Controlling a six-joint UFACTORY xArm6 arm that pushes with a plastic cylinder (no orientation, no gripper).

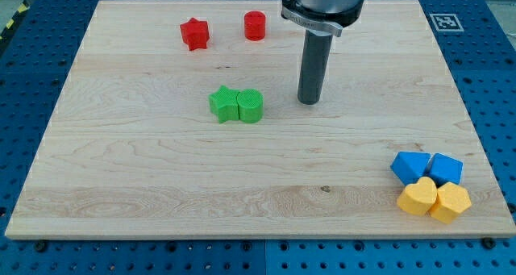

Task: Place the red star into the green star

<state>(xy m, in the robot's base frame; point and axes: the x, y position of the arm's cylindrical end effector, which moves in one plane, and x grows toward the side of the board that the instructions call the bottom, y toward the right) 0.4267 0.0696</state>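
no readable text or brand anywhere; the only marking is a black-and-white square fiducial tag at the bench's far right corner, pattern only, no letters.

near edge, view's bottom right: tight cluster of four blocks. yellow heart and a second yellow block side by side and touching, shape of the second not clear. just behind them a blue block and another blue block, angular, exact shapes hard to call, touching each other and the yellows.

mid bench, light wood board on a blue perforated base: green star with a green cylinder pressed against its right side, touching.

my tip sits on the bench just to the view's right of the green cylinder, near it but apart, clear gap between. rod stands vertical, dark, coming straight down from the grey collar at the view's top edge. no gripper on this rig, so nothing is grasped; the tip touches no block.

far side, view's top left: red star, well apart from the green star and from my tip. red cylinder near it on the right, gap between them, not touching.
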